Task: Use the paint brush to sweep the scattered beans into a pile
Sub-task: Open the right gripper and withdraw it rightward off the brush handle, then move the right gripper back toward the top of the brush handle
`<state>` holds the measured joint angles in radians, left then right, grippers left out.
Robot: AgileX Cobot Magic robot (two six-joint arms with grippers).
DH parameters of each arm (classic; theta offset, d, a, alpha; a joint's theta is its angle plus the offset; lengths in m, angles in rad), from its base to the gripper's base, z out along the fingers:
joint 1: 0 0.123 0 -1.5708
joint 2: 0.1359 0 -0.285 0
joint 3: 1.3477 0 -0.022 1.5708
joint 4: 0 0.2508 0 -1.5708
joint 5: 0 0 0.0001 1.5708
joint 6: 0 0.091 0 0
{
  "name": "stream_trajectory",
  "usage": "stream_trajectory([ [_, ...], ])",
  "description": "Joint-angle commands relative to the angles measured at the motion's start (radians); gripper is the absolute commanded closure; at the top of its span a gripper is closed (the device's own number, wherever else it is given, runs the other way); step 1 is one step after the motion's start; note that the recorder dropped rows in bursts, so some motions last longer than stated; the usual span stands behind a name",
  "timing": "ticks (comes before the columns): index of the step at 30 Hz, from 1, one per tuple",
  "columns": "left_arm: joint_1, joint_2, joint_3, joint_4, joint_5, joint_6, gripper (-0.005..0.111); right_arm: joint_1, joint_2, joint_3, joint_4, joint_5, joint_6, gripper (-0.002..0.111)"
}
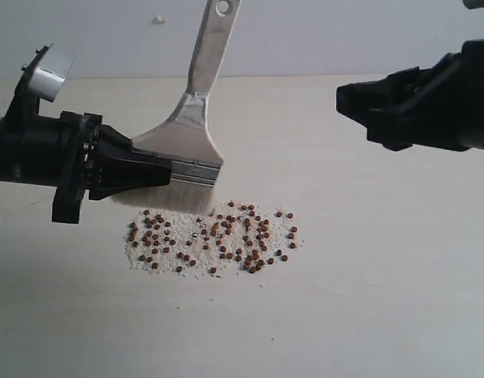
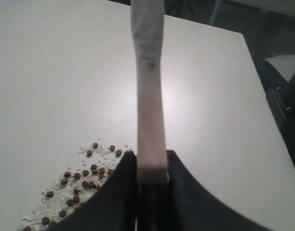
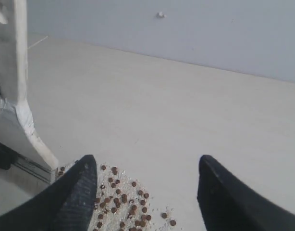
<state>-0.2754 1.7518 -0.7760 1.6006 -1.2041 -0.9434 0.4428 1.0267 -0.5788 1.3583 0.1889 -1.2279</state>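
Observation:
Reddish-brown beans lie in a flat patch mixed with fine white grains on the table; they also show as beans and beans. My left gripper is shut on the paint brush at its silver ferrule. The pale handle tilts up and away, and the cream bristles hang just above the back edge of the patch. In the left wrist view the brush handle rises from between the jaws. My right gripper is open and empty, up at the right, with the paint brush beside it.
The pale wooden table stretches all round the bean patch. A plain light wall stands behind it. In the left wrist view the table's edge drops off to a dark floor area.

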Motion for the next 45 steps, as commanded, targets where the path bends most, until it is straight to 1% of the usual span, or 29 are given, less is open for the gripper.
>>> stream_trajectory([
  [1,0.021,0.057,0.005,-0.089,-0.017,0.071,0.107,0.0,0.058,-0.062,0.005,-0.03,0.001,0.064],
  [3,0.033,0.091,-0.002,-0.11,-0.017,0.101,0.107,0.0,0.075,-0.088,0.005,-0.032,0.001,0.074],
  [6,0.047,0.138,-0.033,-0.09,-0.017,0.099,0.107,0.0,0.095,-0.119,0.003,-0.03,0.001,0.088],
  [9,0.056,0.164,-0.06,-0.081,-0.017,0.086,0.107,0.0,0.124,-0.149,0.003,-0.025,-0.055,0.097],
  [11,0.056,0.166,-0.076,-0.049,-0.017,0.081,0.107,0.0,0.15,-0.165,0.003,0.001,-0.143,0.1],
  [15,0.056,0.166,-0.09,0.005,-0.017,0.069,0.107,0.0,0.211,-0.196,0.003,0.13,-0.321,0.104],
  [19,0.075,0.172,-0.09,0.015,-0.017,0.072,0.107,0.0,0.266,-0.198,0.067,0.156,-0.394,0.106],
  [21,0.077,0.18,-0.09,0.015,-0.017,0.069,0.107,0.0,0.299,-0.198,0.099,0.153,-0.422,0.106],
  [24,0.076,0.201,-0.09,0.027,-0.017,0.066,0.107,0.0,0.338,-0.198,0.203,0.185,-0.531,0.106],
  [29,0.076,0.212,-0.09,0.033,-0.017,0.066,0.107,0.0,0.387,-0.198,0.357,0.401,-0.77,0.106],
  [32,0.076,0.212,-0.09,0.037,-0.017,0.066,0.107,0.0,0.412,-0.198,0.386,0.519,-0.863,0.106],
  [35,0.076,0.212,-0.09,0.039,-0.017,0.061,0.107,0.0,0.426,-0.198,0.386,0.504,-0.88,0.106],
  [38,0.076,0.21,-0.09,0.037,-0.017,0.061,0.107,0.0,0.44,-0.198,0.386,0.398,-0.878,0.105],
  [40,0.076,0.202,-0.09,0.033,-0.017,0.061,0.107,0.0,0.442,-0.198,0.386,0.362,-0.871,0.1],
  [41,0.074,0.198,-0.09,0.031,-0.017,0.061,0.107,0.0,0.442,-0.198,0.386,0.362,-0.871,0.094],
  [44,0.062,0.19,-0.09,0.031,-0.017,0.065,0.107,0.0,0.442,-0.206,0.386,0.345,-0.875,0.074],
  [45,0.057,0.19,-0.09,0.031,-0.017,0.065,0.107,0.0,0.446,-0.214,0.386,0.302,-0.875,0.067],
])
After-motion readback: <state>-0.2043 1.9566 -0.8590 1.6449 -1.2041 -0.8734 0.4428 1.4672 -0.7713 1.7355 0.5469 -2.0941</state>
